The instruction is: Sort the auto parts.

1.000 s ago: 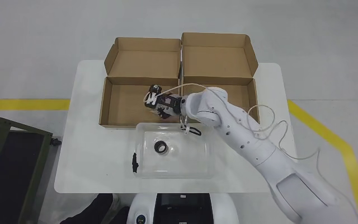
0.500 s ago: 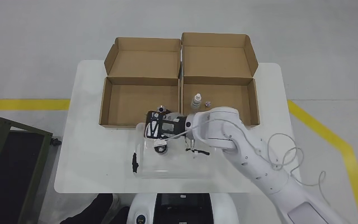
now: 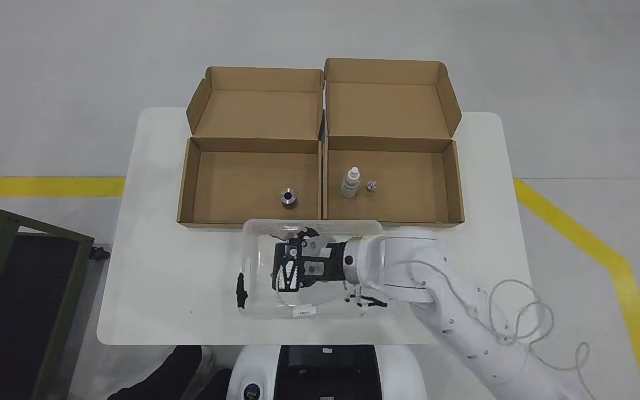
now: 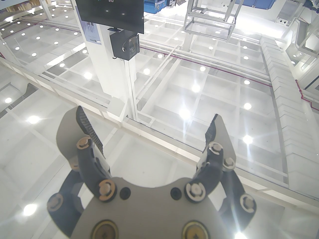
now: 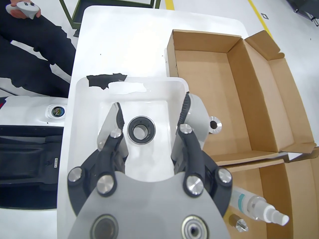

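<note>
The right gripper point(image 5: 152, 115) hangs half open and empty over the black bearing ring point(image 5: 141, 130), which lies flat in the clear tray point(image 3: 258, 245) at the table's 6 o'clock edge. The ring looks rigid, dense and smooth, so likely slippery. Pinching across its outer rim seems soundest. Cardboard boxes point(image 3: 225, 180) wait toward 12 o'clock.

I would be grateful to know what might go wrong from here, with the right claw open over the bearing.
The bearing sits off-centre between the fingers of the open right claw, so closing may shove it rather than grip it. One finger looks close to the wall of the plastic bin and could catch there.
</note>
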